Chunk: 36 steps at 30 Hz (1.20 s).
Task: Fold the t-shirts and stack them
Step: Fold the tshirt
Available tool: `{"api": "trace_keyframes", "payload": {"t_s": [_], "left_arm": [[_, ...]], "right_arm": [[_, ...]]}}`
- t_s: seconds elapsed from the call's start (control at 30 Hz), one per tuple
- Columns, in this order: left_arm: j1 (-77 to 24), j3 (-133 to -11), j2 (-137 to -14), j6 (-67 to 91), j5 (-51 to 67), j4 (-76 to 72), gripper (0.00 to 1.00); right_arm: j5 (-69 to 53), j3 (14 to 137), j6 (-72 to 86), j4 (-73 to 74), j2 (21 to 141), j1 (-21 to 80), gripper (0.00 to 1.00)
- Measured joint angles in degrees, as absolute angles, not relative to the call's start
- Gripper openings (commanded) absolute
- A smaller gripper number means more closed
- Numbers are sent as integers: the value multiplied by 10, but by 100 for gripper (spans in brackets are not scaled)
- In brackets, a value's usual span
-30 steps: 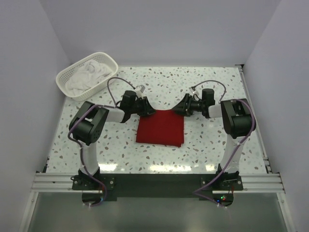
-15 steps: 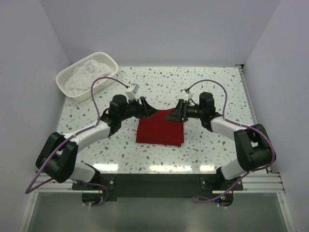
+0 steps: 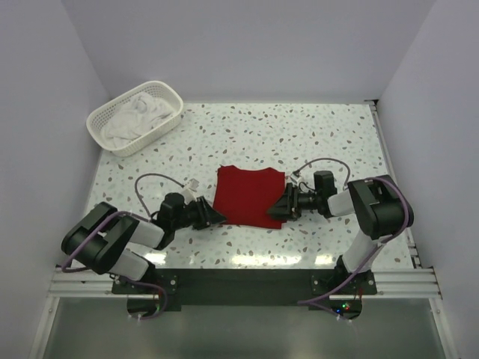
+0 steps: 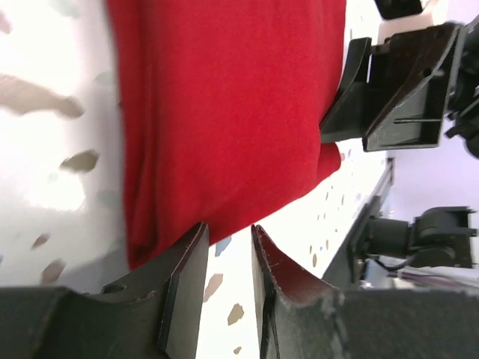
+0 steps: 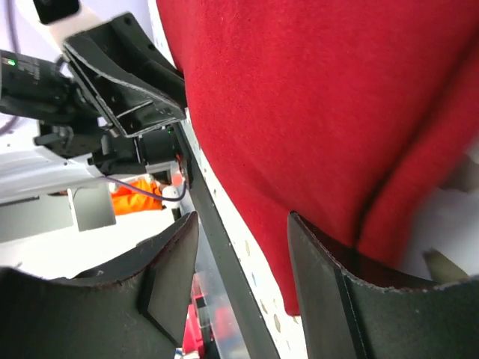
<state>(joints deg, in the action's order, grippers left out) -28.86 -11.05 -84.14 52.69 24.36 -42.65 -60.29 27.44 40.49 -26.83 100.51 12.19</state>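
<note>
The deep red t-shirt (image 3: pixel 249 196) lies folded into a rectangle at the middle of the table. It fills the left wrist view (image 4: pixel 224 112) and the right wrist view (image 5: pixel 329 97). My left gripper (image 3: pixel 218 218) lies low on the table at the shirt's near left corner. Its jaws (image 4: pixel 228 229) stand a narrow gap apart with bare table between them. My right gripper (image 3: pixel 272 212) lies low at the near right corner. Its jaws (image 5: pixel 243 218) are half open at the shirt's edge and grip nothing. The white t-shirts (image 3: pixel 142 111) lie crumpled in the basket.
A white lattice basket (image 3: pixel 93 120) stands at the far left corner of the speckled table (image 3: pixel 329 134). White walls close in the left, back and right. A black rail (image 3: pixel 239 280) runs along the near edge by the arm bases.
Both grippers were low at the shirt's far edge. Now both arms have swung back toward me and lie low at its near corners, jaws off the cloth.
</note>
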Motion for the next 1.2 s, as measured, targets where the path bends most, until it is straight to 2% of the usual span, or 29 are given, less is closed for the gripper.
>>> {"api": "trace_keyframes", "payload": {"t_s": [0.13, 0.17, 0.3, 0.47, 0.67, 0.9, 1.07, 1.2], "left_arm": [[-265, -70, -825, 561, 260, -470, 40], [-264, -68, -813, 564, 260, -463, 45], [-262, -69, -701, 559, 247, -389, 55], [-254, -105, -577, 540, 208, -284, 61], [-224, -144, -527, 526, 161, -197, 61], [-208, -164, -539, 507, 145, -144, 63], [-207, -207, -593, 482, 151, -140, 63], [-206, -270, -669, 463, 170, -155, 61]], "right_arm": [[-599, 269, 392, -240, 973, 105, 59], [-589, 269, 385, -220, 951, 105, 60], [-570, 281, 383, -170, 847, 110, 63], [-540, 325, 453, -220, 799, 197, 65], [-488, 379, 541, -356, 902, 338, 67], [-460, 379, 615, -478, 1114, 361, 67], [-457, 374, 633, -528, 1120, 361, 67], [-444, 373, 613, -482, 1082, 360, 68]]}}
